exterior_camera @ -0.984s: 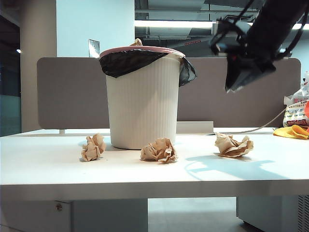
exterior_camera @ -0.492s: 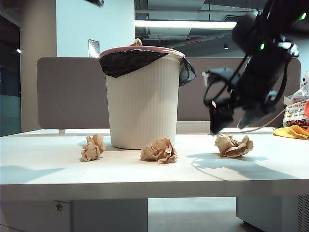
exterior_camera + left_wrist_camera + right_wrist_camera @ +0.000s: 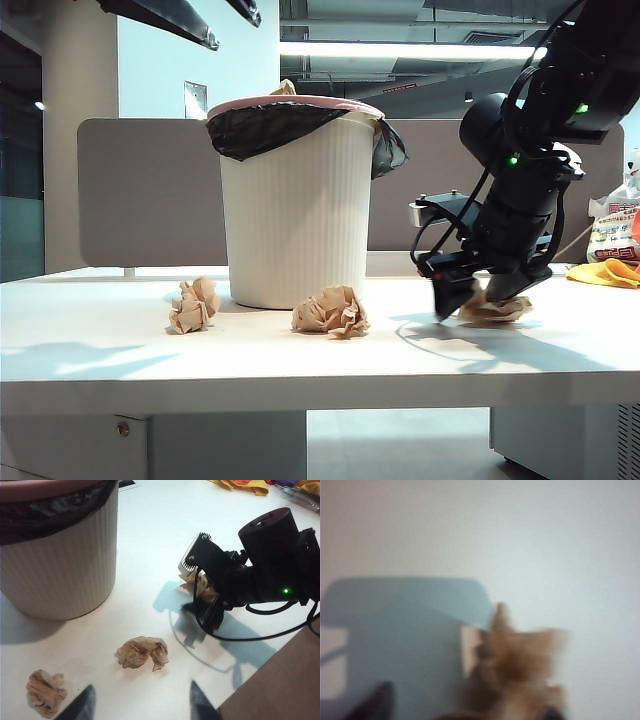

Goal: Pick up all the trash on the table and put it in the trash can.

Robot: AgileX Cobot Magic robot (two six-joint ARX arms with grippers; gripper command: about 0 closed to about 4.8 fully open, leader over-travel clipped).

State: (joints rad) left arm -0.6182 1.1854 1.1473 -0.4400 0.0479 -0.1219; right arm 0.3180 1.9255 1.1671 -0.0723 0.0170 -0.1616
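Left gripper (image 3: 142, 707): aloft at 11 o'clock, fingers apart, empty. Left paper ball (image 3: 193, 305), upright lump, and middle paper ball (image 3: 329, 310), long axis sideways: on table (image 3: 120, 350) before upright trash can (image 3: 296, 200). Right gripper (image 3: 480, 300): at 3 o'clock, jaws open astride right paper ball (image 3: 497, 310).

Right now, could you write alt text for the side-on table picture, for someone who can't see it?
The right gripper has its jaws open around a paper ball on a white table. Two more balls lie before a tall ribbed bin with a black liner. The left gripper hangs above the bin's left, only its tips showing.
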